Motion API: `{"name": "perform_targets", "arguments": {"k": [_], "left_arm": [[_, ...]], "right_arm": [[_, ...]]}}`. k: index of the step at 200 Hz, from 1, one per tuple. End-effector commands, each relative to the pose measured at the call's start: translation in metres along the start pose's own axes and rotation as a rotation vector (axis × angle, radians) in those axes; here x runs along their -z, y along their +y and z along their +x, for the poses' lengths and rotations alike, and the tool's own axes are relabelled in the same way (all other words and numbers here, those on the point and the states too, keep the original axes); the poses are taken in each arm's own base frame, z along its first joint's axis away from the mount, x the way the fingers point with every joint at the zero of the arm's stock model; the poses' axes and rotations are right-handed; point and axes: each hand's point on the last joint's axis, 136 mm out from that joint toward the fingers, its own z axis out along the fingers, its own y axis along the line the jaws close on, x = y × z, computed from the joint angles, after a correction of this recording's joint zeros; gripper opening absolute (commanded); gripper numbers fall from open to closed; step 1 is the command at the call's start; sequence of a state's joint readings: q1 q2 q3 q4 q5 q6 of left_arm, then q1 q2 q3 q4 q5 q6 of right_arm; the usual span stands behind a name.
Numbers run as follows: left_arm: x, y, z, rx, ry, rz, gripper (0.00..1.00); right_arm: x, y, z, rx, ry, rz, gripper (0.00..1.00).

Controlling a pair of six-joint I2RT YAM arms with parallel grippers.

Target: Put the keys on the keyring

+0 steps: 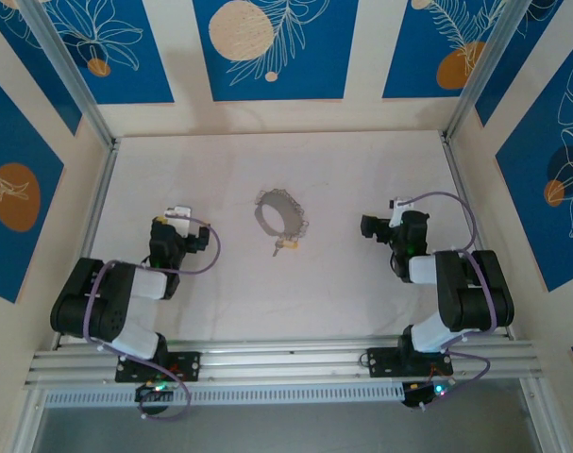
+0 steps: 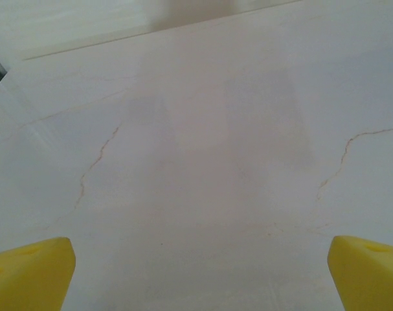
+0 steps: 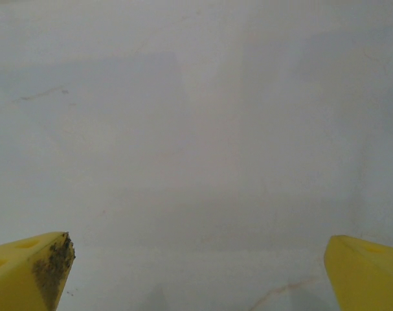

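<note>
The keyring (image 1: 280,212), a thin grey metal loop with a bumpy edge, lies flat near the middle of the table. A tiny pale-gold key (image 1: 286,245) lies just below it, touching or nearly touching its lower edge. My left gripper (image 1: 176,215) rests low at the left, well apart from the ring. In the left wrist view its yellow fingertips (image 2: 29,272) stand wide apart over bare table, so the left gripper (image 2: 199,275) is open. My right gripper (image 1: 369,226) sits to the right of the ring. It too is open, its yellow fingertips (image 3: 364,272) wide apart around nothing.
The white tabletop (image 1: 220,283) is walled by blue and cream patterned panels on three sides. Metal rails (image 1: 97,203) run along the left and right edges. Both arm bases (image 1: 286,363) sit on the rail at the near edge.
</note>
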State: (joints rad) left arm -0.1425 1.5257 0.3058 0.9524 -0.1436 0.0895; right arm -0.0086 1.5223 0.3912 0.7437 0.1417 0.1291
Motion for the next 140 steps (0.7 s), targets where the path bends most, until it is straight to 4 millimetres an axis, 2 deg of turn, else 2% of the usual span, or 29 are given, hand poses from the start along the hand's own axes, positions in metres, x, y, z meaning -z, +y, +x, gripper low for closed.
{"name": "perform_targets", "arguments": {"k": [1, 58, 140], "left_arm": [[-0.007, -0.001, -0.015, -0.002, -0.054, 0.026, 1.00], [-0.017, 0.011, -0.012, 0.067, 0.002, 0.037, 1.00], [-0.016, 0.012, -0.012, 0.067, -0.006, 0.036, 1.00]], "right_arm": [[0.002, 0.015, -0.026, 0.017, -0.092, -0.115, 0.99], [-0.002, 0.014, -0.025, 0.031, -0.080, -0.077, 0.99], [-0.002, 0.015, -0.025, 0.047, -0.083, -0.060, 0.99]]}}
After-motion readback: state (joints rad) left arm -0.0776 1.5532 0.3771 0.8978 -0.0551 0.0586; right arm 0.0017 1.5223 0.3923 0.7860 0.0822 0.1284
